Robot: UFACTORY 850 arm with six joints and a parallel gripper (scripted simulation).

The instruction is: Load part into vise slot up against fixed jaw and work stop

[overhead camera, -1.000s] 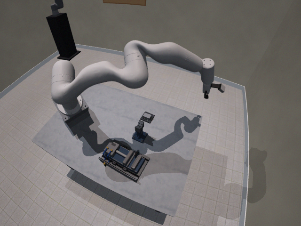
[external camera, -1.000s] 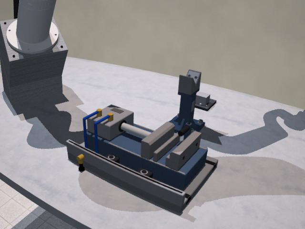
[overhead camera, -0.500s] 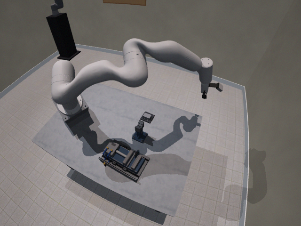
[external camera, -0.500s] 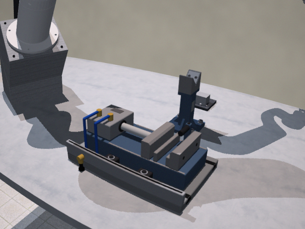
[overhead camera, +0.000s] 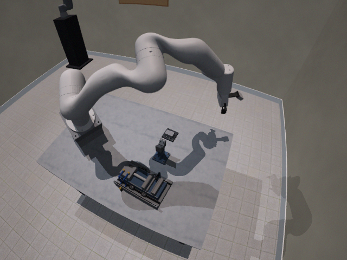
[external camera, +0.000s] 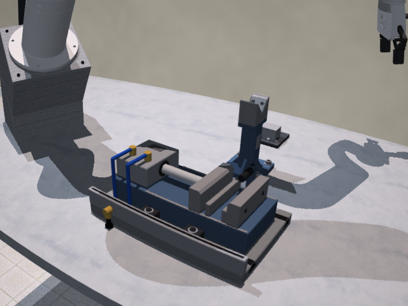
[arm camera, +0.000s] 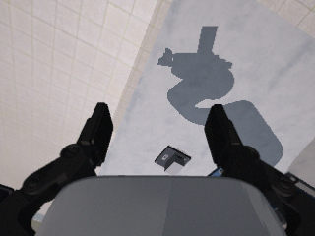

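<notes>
1. Looking down from the top: gripper (overhead camera: 223, 109) hanging high in the air, right of and beyond the infeed plate (overhead camera: 175, 138), well apart from everything on the table (overhead camera: 196, 223). Part (overhead camera: 169, 134) lying on that plate, just beyond the V-block (overhead camera: 160, 145). Vise (overhead camera: 145, 186) nearer, toward the near edge of the table, open and holding nothing between the jaws. Step in hand, by judgement: the approach to the pickup, nothing grasped yet.

2. Seen from the exterior: gripper (external camera: 392, 49) at the upper right corner, high above the table (external camera: 99, 108). Part (external camera: 269, 131) sitting on the infeed plate (external camera: 284, 136), partly hidden behind the V-block (external camera: 253, 113). Fixed jaw (external camera: 246, 201) on the near right side, moving jaw (external camera: 210, 187) on the air cylinder's rod (external camera: 181, 173), a low bar (external camera: 222, 197) showing between them, work stop (external camera: 245, 173) at the far end.

3. Through the wrist camera: fingers spread fully wide, nothing between them. Part (arm camera: 169, 158) and infeed plate (arm camera: 183, 156) small and far below, low between the fingers; slot direction too small to tell.

4. Next move, by judgement: bringing the gripper over the part, lining the fingers up across its narrow width, descending straight, and closing only once both pads bracket it; checking the slot side before heading for the vise, with the V-block at hand for a regrasp.
</notes>
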